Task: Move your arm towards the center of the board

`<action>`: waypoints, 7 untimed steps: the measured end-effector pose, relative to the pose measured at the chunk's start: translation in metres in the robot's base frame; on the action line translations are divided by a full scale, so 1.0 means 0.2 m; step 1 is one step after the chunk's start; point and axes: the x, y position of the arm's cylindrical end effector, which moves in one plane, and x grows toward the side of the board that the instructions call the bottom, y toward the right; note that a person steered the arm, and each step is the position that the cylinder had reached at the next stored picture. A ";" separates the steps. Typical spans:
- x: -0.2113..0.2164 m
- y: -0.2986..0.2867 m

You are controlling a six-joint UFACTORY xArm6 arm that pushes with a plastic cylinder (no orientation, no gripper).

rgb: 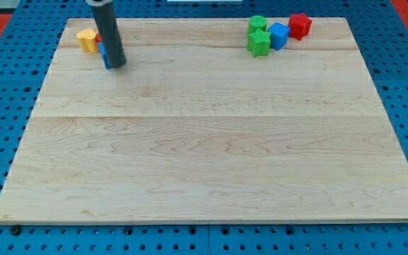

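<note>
One straight dark rod ends in my tip (116, 66), no pincer fitted, at the far left beside a yellow block (86, 40), so the pale wooden board (211, 156) centre lies nearer and rightward.

The worktop (211, 156) is a pale wooden board on a blue pegboard (6, 106). At its top left lie a yellow block (86, 40) and, just beside it, a blue block (103, 54), partly hidden. At top right cluster a green cylinder (258, 24), green block (258, 42), blue cube (279, 35) and red block (299, 25).
</note>
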 end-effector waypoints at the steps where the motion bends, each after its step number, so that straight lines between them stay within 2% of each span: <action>1: 0.07 0.09; 2: 0.11 0.21; 5: 0.11 0.26; 6: 0.11 0.41; 7: 0.11 0.94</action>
